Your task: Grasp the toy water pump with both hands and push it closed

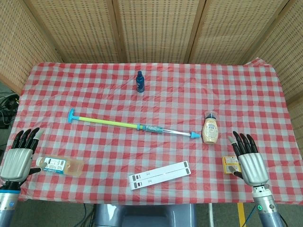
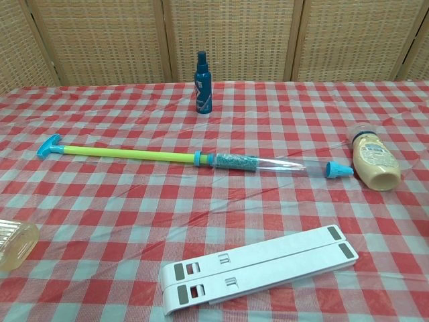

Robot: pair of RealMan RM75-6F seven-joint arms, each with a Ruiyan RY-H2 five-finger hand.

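Robot hands well short of toy water pump

We take the dark blue spray bottle as reference; it stands upright at the table's far side. Nearer and rightward lies a beige squeeze bottle. Directly nearer lies a white folded stand. Nearer left lies a clear labelled bottle. Nearer, far right, lies a small yellow packet.

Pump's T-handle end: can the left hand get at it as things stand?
Probably yes. The left hand is open at the table's near-left edge, and only bare cloth lies between it and the T-handle of the toy water pump. The lying bottle sits nearer the robot, off that path.
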